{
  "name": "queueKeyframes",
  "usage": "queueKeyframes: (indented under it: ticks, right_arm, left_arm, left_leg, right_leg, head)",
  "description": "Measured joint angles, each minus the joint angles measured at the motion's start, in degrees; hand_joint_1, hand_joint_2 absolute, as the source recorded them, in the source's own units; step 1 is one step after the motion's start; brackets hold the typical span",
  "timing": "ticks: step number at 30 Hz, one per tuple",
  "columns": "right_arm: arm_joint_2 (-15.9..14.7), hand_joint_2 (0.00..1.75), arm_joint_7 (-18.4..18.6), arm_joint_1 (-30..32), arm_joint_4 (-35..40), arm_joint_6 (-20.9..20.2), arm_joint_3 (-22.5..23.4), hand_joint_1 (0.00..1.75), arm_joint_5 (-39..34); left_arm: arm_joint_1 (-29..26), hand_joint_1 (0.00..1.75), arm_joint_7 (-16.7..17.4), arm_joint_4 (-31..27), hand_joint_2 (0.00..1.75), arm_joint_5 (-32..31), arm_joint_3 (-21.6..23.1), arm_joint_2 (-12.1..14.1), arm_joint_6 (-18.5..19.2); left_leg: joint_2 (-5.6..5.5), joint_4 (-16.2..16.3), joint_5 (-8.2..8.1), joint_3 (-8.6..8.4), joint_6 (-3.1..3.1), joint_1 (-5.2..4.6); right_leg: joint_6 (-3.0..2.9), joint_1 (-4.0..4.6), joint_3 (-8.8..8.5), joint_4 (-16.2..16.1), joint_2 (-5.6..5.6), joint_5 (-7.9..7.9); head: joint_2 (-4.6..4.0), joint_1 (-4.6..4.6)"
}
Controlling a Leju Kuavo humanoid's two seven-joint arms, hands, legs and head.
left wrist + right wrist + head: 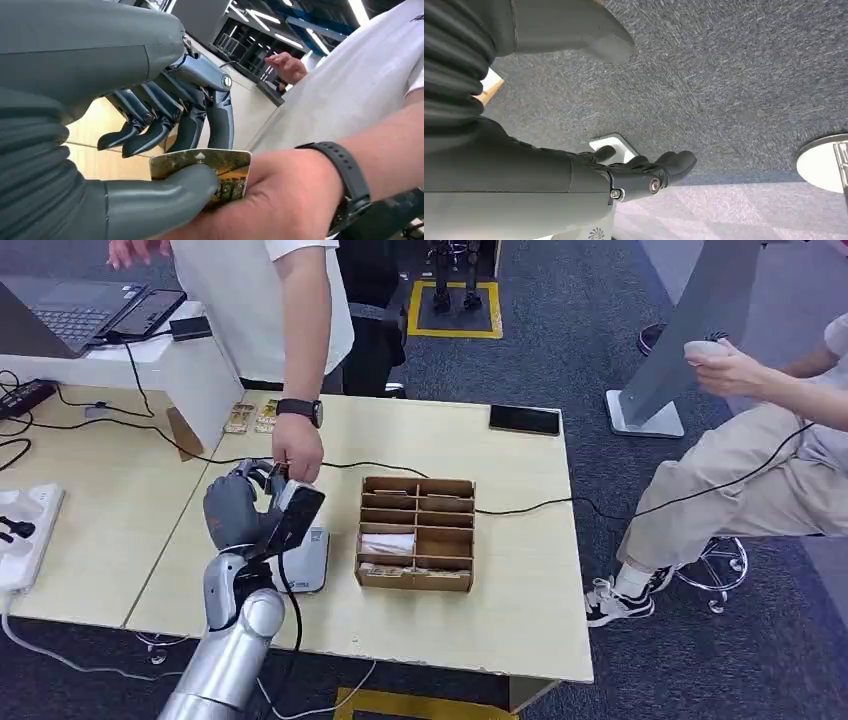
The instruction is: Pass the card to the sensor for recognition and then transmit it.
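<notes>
Desk: pale wood (480, 620), seen from above in the head view, with black cables trailing across it.
Left hand: grey (240, 508), raised above the desk's near left part. In the left wrist view the thick thumb lies over the card and the darker fingers (150, 135) curl above it, apart from the card face.
Card: yellow-green printed card (220, 167), held between the left thumb and a person's hand (280, 200), which wears a dark watch and grips the card's far end. Both touch it at once.
Card direction: its long axis appears to run from the robot's palm outward toward the person; a small arrow mark sits at the edge nearest the curled fingers. The flat face is turned toward the wrist camera.
Sensor: a light grey flat box (305, 562) on the desk directly under the left hand looks like the reader; I cannot be sure.
Organiser: brown cardboard tray (417, 535) with compartments, just beside the grey box.
Right hand: dark fingers (644, 175) hang loosely spread over grey carpet, holding nothing.
Step in hand: likely a handover of the card.
Doing it well: keep the thumb's pressure steady and the wrist unmoving until one side clearly lets go, so the card neither bends nor drops.
</notes>
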State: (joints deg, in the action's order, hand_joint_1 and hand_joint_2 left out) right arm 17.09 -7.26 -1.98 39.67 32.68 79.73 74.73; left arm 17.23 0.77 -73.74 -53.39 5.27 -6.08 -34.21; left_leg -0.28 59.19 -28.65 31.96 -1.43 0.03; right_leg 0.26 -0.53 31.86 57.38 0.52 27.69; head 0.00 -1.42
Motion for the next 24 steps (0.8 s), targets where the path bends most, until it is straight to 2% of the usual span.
queueKeyframes:
  ticks: [5, 6, 7, 8, 13, 17, 22, 24]
  right_arm:
    - [-0.28, 1.75, -0.44, -0.06, -1.29, 0.37, 0.0, 0.0, -0.11]
    - [-0.37, 1.75, -0.48, -0.09, -1.57, 0.59, 0.0, 0.0, -0.2]
    - [-0.44, 1.75, -0.48, -0.09, -1.85, 0.74, 0.0, 0.0, -0.2]
    - [-0.52, 1.75, -0.53, -0.09, -2.1, 0.85, 0.0, 0.0, -0.2]
    - [-0.59, 1.75, -1.23, -0.13, -2.69, 1.03, -0.06, 0.0, -0.22]
    - [-0.57, 1.75, -1.25, -0.08, -2.6, 0.96, -0.11, 0.0, -0.83]
    - [-0.33, 1.75, -1.33, 0.09, -1.97, 0.81, -0.11, 0.0, -1.22]
    - [-0.11, 1.75, -1.53, 0.15, -1.4, 0.55, -0.11, 0.0, -1.33]
  left_arm:
    - [3.34, 1.75, -1.95, 2.27, 1.75, 6.52, 0.0, 0.17, 0.48]
    - [3.89, 0.23, -2.6, 2.64, 1.75, 8.1, 0.0, 0.15, 0.48]
    - [4.36, 0.23, -3.0, 2.99, 1.75, 9.05, 0.0, 0.15, 0.46]
    - [4.78, 0.0, -3.48, 3.3, 1.75, 9.79, 0.0, 0.13, 0.22]
    - [5.36, 0.0, -6.12, 3.69, 1.75, 14.11, 0.0, -0.15, -1.01]
    - [4.66, 0.0, -9.97, 2.95, 1.75, 18.45, 0.0, -0.28, -1.2]
    - [2.16, 0.0, -14.19, -1.12, 1.75, 22.86, 0.66, -0.26, -0.31]
    - [-0.28, 0.0, -16.24, -4.47, 1.75, 24.02, 1.76, 0.28, 2.06]
  left_leg:
    - [0.0, 0.0, 0.0, 0.01, 0.0, 0.0]
    - [0.01, 0.0, 0.0, 0.01, 0.0, 0.0]
    - [0.01, 0.0, 0.0, 0.01, 0.0, -0.01]
    - [0.01, 0.0, 0.0, 0.01, 0.0, -0.01]
    - [0.01, 0.01, -0.01, 0.01, 0.0, -0.01]
    - [0.01, 0.0, -0.01, 0.02, 0.0, -0.01]
    - [0.0, 0.0, -0.01, 0.03, 0.0, -0.01]
    - [0.06, 0.0, -0.02, 0.0, 0.01, -0.01]
  right_leg:
    - [0.0, 0.0, 0.0, 0.0, 0.01, 0.0]
    - [0.0, 0.0, 0.0, 0.0, 0.01, 0.0]
    - [0.0, 0.0, 0.0, 0.0, 0.01, 0.0]
    - [0.0, 0.0, 0.0, 0.0, 0.01, 0.0]
    - [0.0, -0.01, 0.01, 0.0, 0.02, 0.0]
    - [0.0, 0.0, 0.01, 0.0, 0.02, 0.0]
    - [0.0, 0.0, 0.01, 0.0, 0.01, 0.01]
    - [0.0, 0.0, 0.01, 0.0, 0.12, 0.01]
  head:
    - [0.0, 0.0]
    - [0.0, 0.0]
    - [0.0, 0.0]
    - [0.0, 0.0]
    - [0.0, -0.02]
    - [0.0, 0.0]
    - [0.0, 0.0]
    - [0.0, -0.02]
